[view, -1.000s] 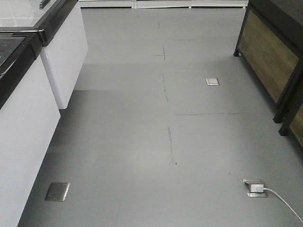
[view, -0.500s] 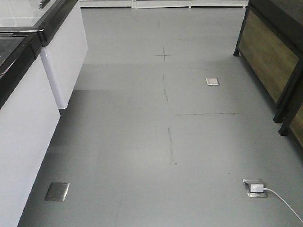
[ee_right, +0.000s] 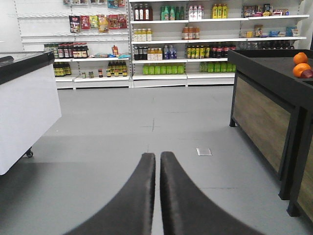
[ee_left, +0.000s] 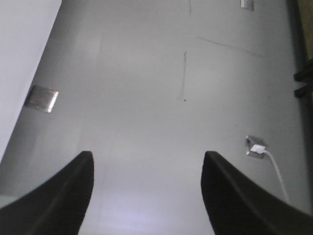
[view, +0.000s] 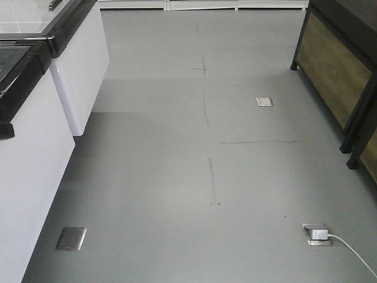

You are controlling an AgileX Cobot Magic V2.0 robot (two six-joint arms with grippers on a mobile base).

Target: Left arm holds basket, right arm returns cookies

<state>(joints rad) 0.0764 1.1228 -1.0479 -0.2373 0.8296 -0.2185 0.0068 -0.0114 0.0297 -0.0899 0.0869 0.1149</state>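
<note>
Neither the basket nor the cookies show in any view. In the left wrist view my left gripper (ee_left: 147, 155) is open, its two black fingers spread wide above bare grey floor with nothing between them. In the right wrist view my right gripper (ee_right: 158, 155) is shut, its fingers pressed almost together and holding nothing. It points down the aisle toward the far shelves. The front view shows just a bit of my left gripper at the left edge.
White freezer cabinets (view: 35, 153) with black rims line the left. A dark-framed wooden stand (view: 336, 71) with oranges (ee_right: 301, 63) on top stands on the right. Floor sockets (view: 317, 234), one with a white cable, dot the floor. Shelves of bottles (ee_right: 171, 49) fill the far wall.
The front view has changed slightly: my left gripper has moved, and its black tip now shows at the left edge. Nothing in the scene itself has moved.
</note>
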